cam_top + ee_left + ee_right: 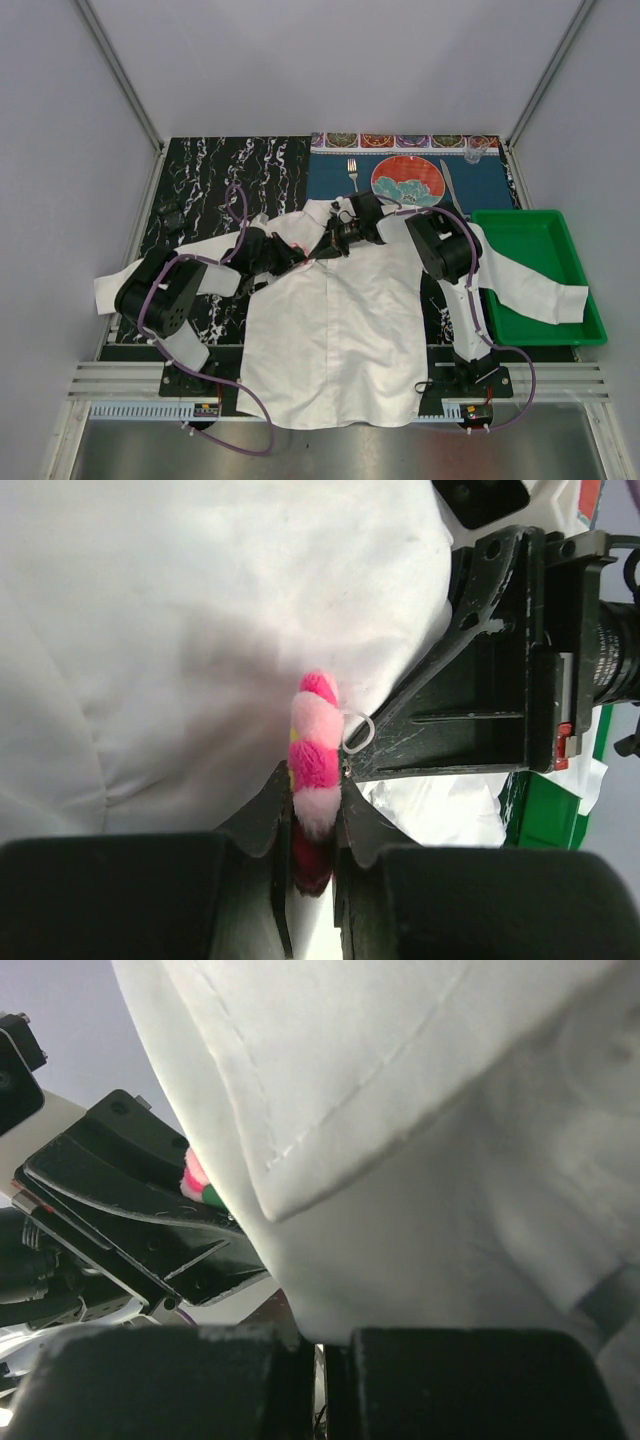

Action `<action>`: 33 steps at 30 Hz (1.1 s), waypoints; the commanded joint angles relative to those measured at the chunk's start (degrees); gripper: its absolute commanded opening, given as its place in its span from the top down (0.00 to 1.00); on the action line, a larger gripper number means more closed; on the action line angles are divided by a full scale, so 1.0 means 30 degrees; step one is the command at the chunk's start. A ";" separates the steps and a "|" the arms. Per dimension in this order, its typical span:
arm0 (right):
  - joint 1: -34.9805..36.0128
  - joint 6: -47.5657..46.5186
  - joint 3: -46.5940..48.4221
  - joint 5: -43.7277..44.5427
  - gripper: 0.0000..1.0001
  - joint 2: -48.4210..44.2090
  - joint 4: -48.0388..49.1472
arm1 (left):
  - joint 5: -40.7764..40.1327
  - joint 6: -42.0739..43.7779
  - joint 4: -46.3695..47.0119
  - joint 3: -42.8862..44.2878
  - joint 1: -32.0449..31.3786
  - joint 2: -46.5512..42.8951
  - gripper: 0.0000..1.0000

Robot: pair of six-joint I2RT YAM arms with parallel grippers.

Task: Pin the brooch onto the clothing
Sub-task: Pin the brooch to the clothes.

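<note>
The left gripper (312,786) pinches a small flower-shaped brooch (316,755) with fluffy pink and red petals. The brooch stands on edge between the two black fingers (262,815), with most of the flower sticking out beyond their tips and a sliver of yellow showing on its side. Directly ahead of these fingertips bulges the large white long-sleeved collared shirt of thin fabric (200,630), and the petals rest against it. A thin wire loop (359,731) shows at the brooch's edge, on the side facing the other arm. The right gripper (362,758) comes in there at an angle, its tip just beside the brooch and that loop. The right gripper's fingers (200,1380) are pressed together, and a stitched fold of the shirt (400,1110) runs down into the seam where they meet, so they appear to pinch the cloth. In the right wrist view the brooch (194,1174) peeks out pink and green beyond that fold, at the tip of the left gripper. From above, the two grippers meet nose to nose over the shirt (340,330) just below its collar, left gripper (303,257) facing right gripper (333,243). Beyond the right gripper lie a round red-and-teal plate (408,181), a fork (352,172) and a knife (450,186). Out past the right arm's elbow, a green plastic tray (592,325) holds the end of one sleeve.
</note>
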 commanded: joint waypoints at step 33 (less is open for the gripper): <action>-0.1146 -0.4757 0.2742 -0.1373 0.36 -0.2417 -0.4241 | 0.1635 0.0500 0.1197 -0.1081 0.0781 0.0097 1.00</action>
